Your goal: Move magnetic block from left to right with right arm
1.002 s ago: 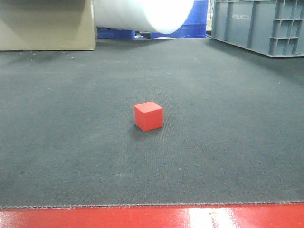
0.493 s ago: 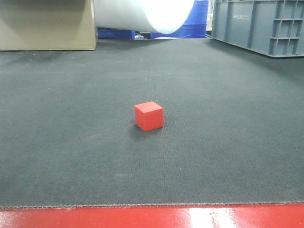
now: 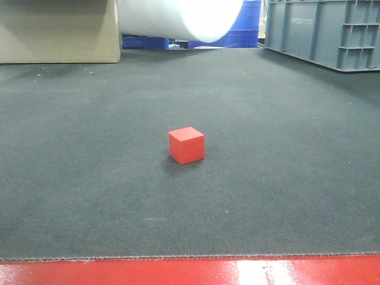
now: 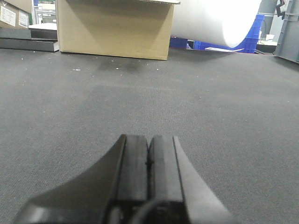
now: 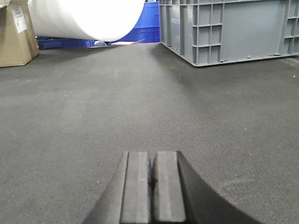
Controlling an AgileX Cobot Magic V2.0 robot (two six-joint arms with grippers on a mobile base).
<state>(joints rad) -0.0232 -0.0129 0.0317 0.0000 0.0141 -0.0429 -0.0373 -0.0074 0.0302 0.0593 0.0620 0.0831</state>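
Observation:
The magnetic block [image 3: 186,145], a small bright red cube, rests alone on the dark grey mat [image 3: 89,178] near the middle of the front view. No gripper shows in that view. In the left wrist view my left gripper [image 4: 149,139] lies low over the mat, its pads pressed together with nothing between them. My right gripper [image 5: 152,155] in the right wrist view is likewise shut and empty above the mat. The block shows in neither wrist view.
A cardboard box [image 3: 56,29] stands at the back left, a large white roll [image 3: 178,18] behind the middle, blue bins [image 3: 246,27] behind it. A grey plastic crate [image 3: 323,32] sits at the back right. A red strip [image 3: 178,272] edges the mat's front.

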